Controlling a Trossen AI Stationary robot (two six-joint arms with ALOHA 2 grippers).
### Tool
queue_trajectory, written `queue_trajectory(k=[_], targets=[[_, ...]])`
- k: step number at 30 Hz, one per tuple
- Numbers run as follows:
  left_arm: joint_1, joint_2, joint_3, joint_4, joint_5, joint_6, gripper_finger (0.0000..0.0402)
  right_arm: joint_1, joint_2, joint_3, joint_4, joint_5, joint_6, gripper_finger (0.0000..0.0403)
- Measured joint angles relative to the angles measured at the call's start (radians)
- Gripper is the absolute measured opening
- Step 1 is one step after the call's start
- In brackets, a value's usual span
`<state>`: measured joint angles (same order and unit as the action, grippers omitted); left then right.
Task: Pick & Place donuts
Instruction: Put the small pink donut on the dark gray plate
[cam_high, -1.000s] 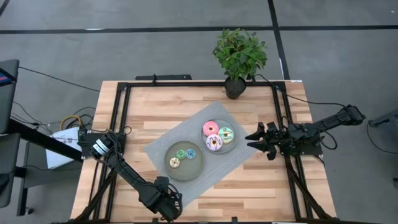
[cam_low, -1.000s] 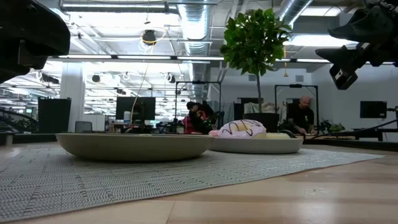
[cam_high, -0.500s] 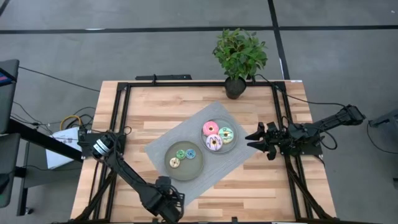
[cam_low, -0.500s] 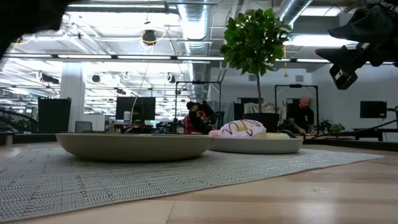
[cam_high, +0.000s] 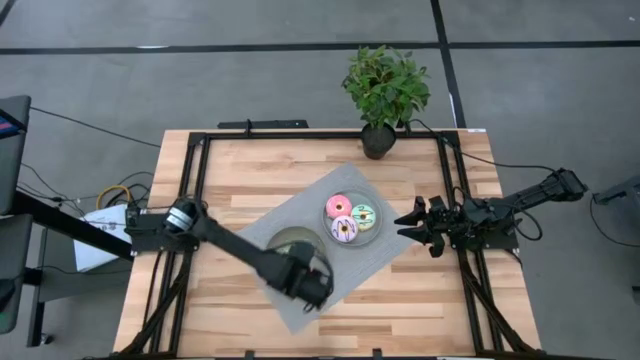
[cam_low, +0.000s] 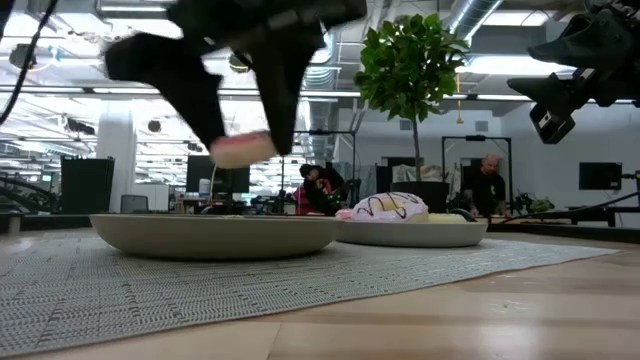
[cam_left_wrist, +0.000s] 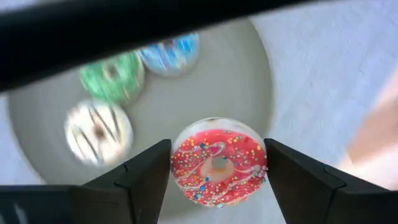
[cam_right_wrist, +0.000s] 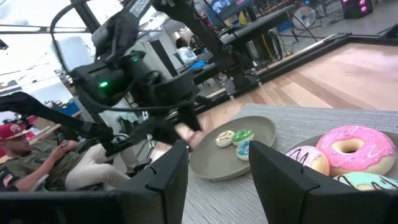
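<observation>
I am holding my left gripper (cam_left_wrist: 217, 165) above the near plate (cam_high: 281, 243), its two fingers (cam_left_wrist: 146, 177) pinching a red donut (cam_left_wrist: 219, 163) between them, the donut lifted clear of the plate's floor. In the low view the donut is hanging just above the rim of that plate. Below it, three tiny donuts are lying inside the plate: a green one (cam_left_wrist: 113, 76), a blue one (cam_left_wrist: 170, 51) just beside it, and a pale yellow one (cam_left_wrist: 98, 132) near the green. The plate is sitting on a grey mat (cam_high: 262, 225) in the middle of the table (cam_high: 230, 175). On the same mat, to the right and farther back, the second plate (cam_high: 378, 224) is carrying the three larger donuts: pink (cam_high: 338, 206), yellow-green (cam_high: 363, 214) and purple-white (cam_high: 345, 229), all close together. My right gripper (cam_high: 408, 225) is waiting in the air at the right side of the table, just beyond the mat's right corner, its fingers (cam_right_wrist: 171, 177) spread apart with nothing between them. A potted plant (cam_high: 385, 88) is standing at the far edge of the table.
</observation>
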<state>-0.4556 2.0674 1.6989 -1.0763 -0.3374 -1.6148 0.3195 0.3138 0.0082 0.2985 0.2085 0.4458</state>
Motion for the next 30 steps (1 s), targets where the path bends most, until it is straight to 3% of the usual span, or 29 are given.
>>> queue_trajectory(k=[7, 19, 30], targets=[[0.091, 0.004, 0.000, -0.002, 0.042, 0.153, 0.0245, 0.000, 0.000, 0.000, 0.000, 0.000, 0.000, 0.0162], [0.073, 0.012, -0.069, 0.056, 0.104, 0.123, 0.0245, 0.000, 0.000, 0.000, 0.000, -0.001, 0.000, 0.0162], [0.070, 0.013, -0.069, 0.035, 0.097, 0.111, 0.0245, 0.000, 0.000, 0.000, 0.000, 0.000, 0.000, 0.0162]])
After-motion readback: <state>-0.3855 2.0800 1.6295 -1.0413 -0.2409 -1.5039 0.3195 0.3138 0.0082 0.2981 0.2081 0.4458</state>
